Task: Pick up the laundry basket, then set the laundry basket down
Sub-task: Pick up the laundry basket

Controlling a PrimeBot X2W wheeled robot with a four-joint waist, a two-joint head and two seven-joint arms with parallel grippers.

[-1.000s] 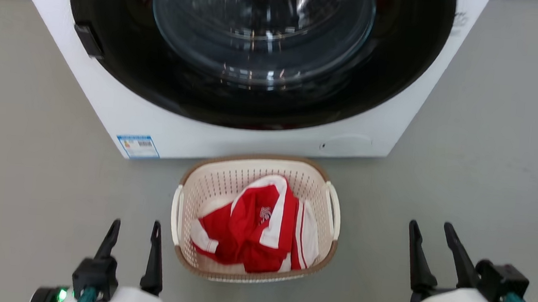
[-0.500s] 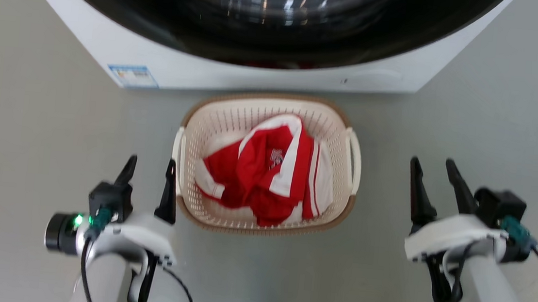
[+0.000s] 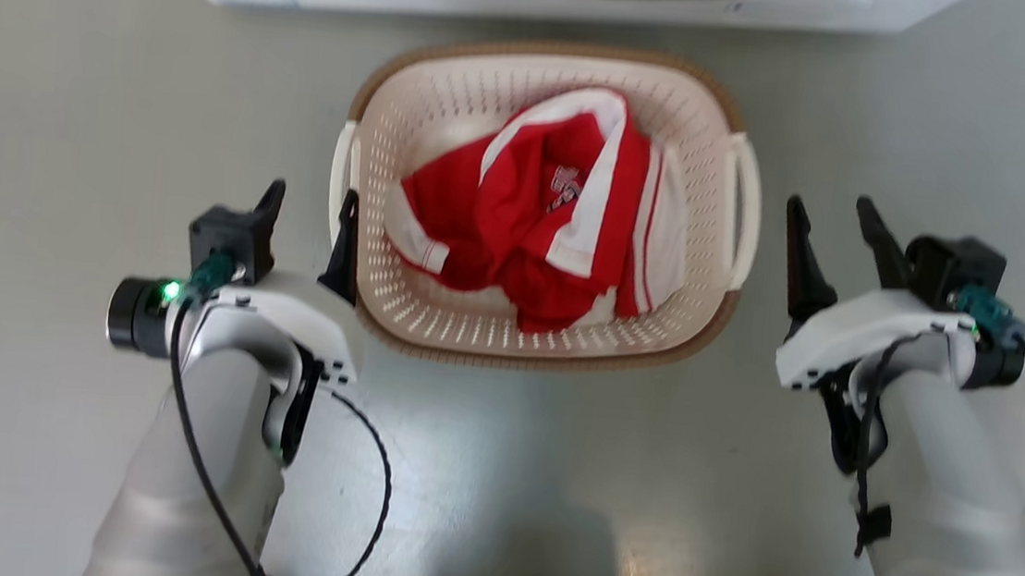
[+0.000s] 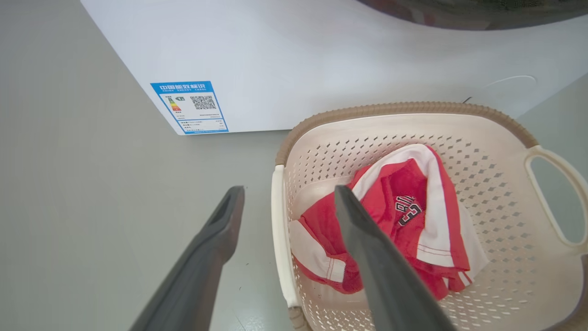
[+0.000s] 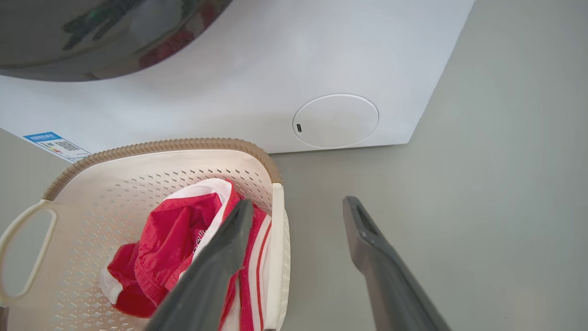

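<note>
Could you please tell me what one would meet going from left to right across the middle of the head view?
In order: left gripper → laundry basket → right gripper.

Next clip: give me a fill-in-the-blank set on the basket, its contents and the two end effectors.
1. The cream-white perforated plastic laundry basket with a brown woven-look rim holds a crumpled ____ and white garment.
2. It stands on the grey floor before a white ____ bearing a blue label.
3. The left end effector and right end effector are both ____, gripping nothing.
4. The basket sits ____ the two end effectors.
Missing words: red; washing machine; open; between.
</note>
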